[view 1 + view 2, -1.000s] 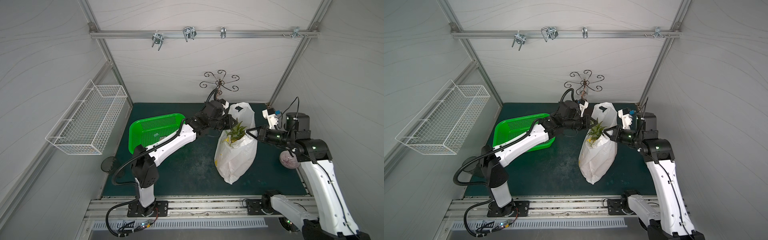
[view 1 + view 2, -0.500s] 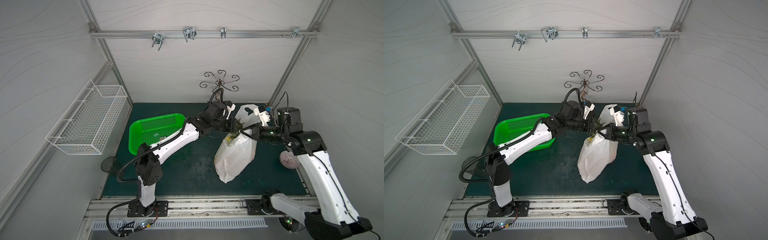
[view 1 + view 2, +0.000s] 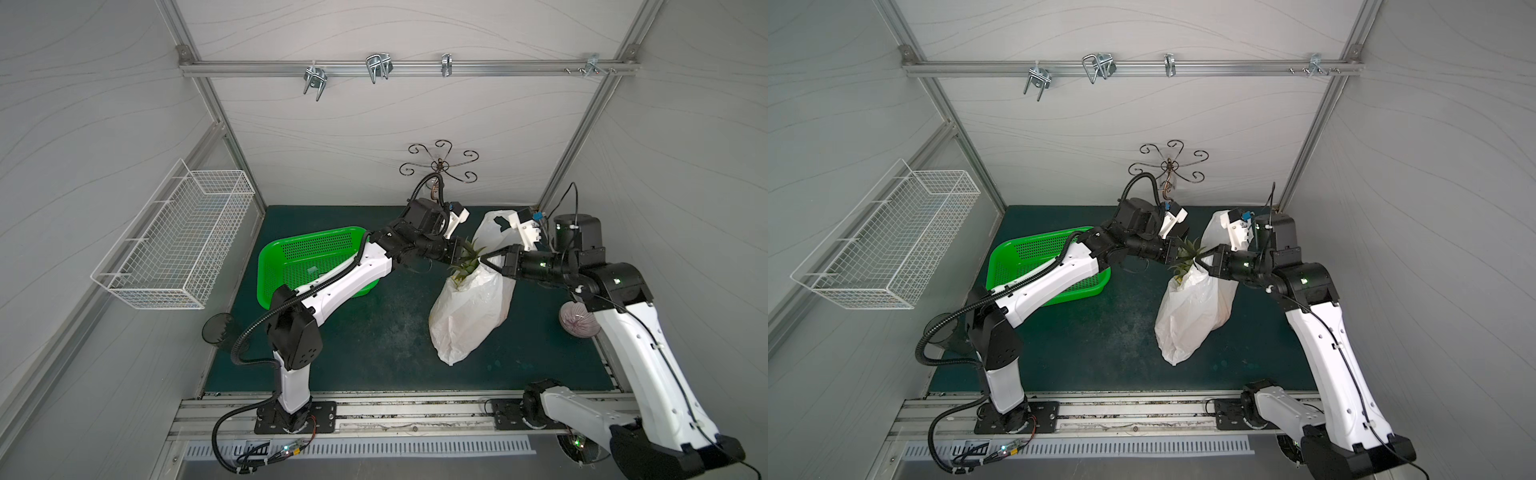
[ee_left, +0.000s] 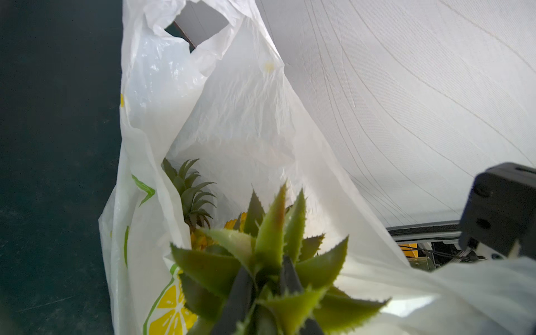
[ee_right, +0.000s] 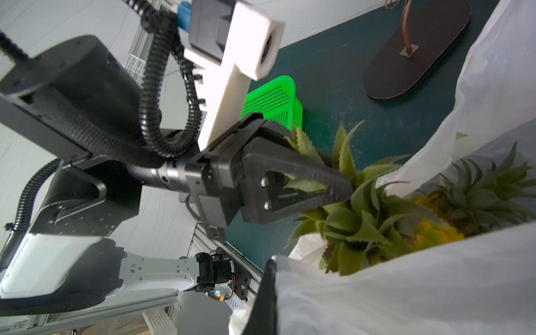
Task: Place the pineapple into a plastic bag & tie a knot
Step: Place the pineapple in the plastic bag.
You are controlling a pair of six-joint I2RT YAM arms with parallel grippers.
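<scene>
The white plastic bag stands on the green mat with its mouth up and a lemon print on its side. The pineapple sits at the mouth with its spiky crown sticking out. My left gripper is shut on that crown. My right gripper is shut on the bag's near rim and holds it up. A second crown shows deeper inside. The far handle loop hangs free. No knot is in view.
A green perforated basket lies left of the bag, under my left arm. A black curly-hook stand rises at the back wall. A pinkish striped ball lies by my right arm. A white wire basket hangs on the left wall.
Half a second ago both grippers had drawn the bag's mouth narrow toward the back; now they are still close together at the mouth. The left jaws have closed onto the crown.
</scene>
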